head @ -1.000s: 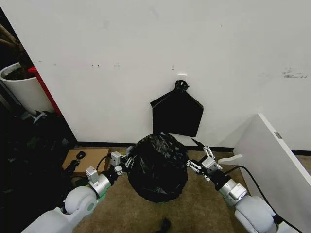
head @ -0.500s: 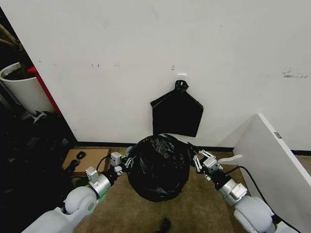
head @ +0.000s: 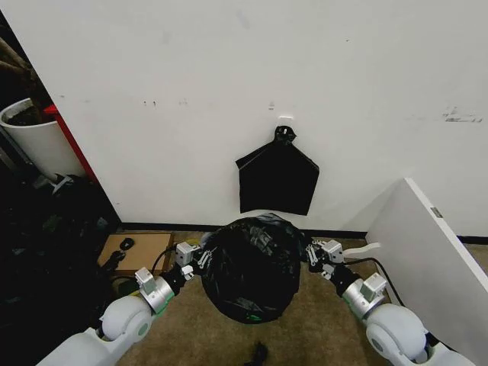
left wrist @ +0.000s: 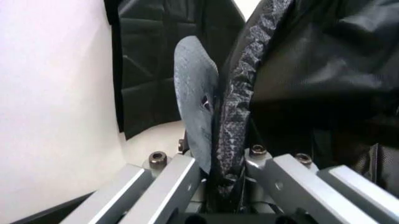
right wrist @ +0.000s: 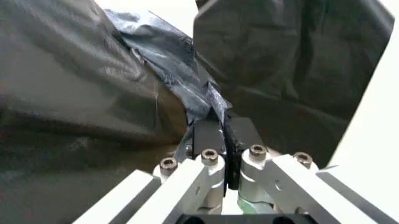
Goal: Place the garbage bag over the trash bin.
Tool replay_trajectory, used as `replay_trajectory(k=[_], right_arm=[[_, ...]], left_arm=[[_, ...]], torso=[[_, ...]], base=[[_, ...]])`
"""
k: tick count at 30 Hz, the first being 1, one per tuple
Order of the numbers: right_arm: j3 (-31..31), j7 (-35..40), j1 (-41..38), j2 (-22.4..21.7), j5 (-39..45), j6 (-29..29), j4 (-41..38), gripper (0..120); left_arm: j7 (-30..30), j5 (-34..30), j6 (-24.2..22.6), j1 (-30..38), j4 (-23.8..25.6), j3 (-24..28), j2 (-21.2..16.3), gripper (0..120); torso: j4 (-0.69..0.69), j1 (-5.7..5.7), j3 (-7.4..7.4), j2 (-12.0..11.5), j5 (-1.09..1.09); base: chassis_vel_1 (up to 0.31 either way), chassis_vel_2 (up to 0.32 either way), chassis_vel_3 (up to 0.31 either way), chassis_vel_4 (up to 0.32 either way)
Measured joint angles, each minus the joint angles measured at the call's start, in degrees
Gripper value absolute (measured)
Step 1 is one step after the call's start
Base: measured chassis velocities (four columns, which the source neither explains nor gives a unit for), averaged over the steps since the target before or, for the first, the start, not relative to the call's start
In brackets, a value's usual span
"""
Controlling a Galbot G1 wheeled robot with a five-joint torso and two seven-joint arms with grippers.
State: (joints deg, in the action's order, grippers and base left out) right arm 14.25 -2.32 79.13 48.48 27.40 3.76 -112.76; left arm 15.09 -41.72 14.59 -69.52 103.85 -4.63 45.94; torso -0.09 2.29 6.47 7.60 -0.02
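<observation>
Plain indoor room corner, scuffed white wall (head: 229, 91), brown carpet (head: 191, 335), plant pot (head: 34, 141)

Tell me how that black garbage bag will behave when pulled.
Likely floppy and light: the garbage bag hangs crinkled between the left gripper and right gripper. Probably slippery, being glossy. The film bunches at the right gripper's fingers, so it may stretch or tear.

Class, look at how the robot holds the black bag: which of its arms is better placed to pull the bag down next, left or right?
Neither clearly. The left gripper and right gripper each pinch the garbage bag on opposite sides at a similar height, so probably both together.
</observation>
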Motion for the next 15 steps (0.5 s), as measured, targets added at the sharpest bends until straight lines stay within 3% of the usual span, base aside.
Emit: replay_trajectory(k=[13,15], right_arm=[[-2.1,1.3,-0.2,0.9,-3.1,0.4,2.0,0],[-2.2,1.0,0.4,1.1,-2.9,1.0,1.6,5]], left_arm=[[0.1,0.1,0.6,-0.5,0.5,0.1,0.1,1],[0.0,0.0,0.6,-0.7,0.5,0.1,0.2,1]], torso=[[0.00,0.00,0.00,0.0,-0.01],[-0.01,0.00,0.00,0.0,-0.01]], base=[[0.000,0.000,0.000,0.000],[0.000,0.000,0.000,0.000]])
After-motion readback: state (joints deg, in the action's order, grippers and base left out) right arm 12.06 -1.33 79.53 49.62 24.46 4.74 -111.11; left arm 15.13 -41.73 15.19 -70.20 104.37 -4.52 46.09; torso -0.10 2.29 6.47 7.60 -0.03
